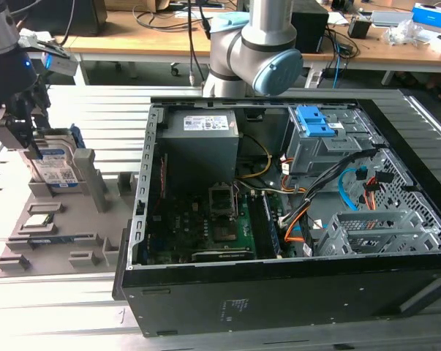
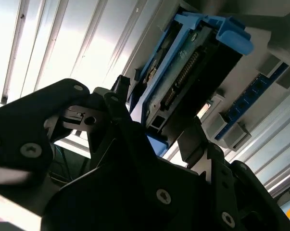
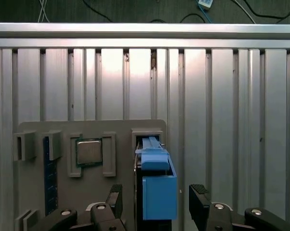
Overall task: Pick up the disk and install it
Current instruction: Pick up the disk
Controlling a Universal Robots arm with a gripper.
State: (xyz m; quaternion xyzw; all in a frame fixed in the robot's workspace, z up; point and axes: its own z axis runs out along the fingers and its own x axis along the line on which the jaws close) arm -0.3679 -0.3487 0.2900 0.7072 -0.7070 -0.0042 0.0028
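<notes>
The pincer stands open astride the disk, a finger on each side with a gap showing, gripping nothing. The disk sits upright in a slot of the grey holder tray, well apart from the computer case. Closing off-centre, I judge, could pinch only the blue carrier and cock the disk, jamming it in the slot. The first wrist view shows those gaps; the second wrist view, the disk's connector edge; the exterior view, the drive cage.

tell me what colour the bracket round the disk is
Blue. The bracket on the disk shows best in the first wrist view.
</notes>
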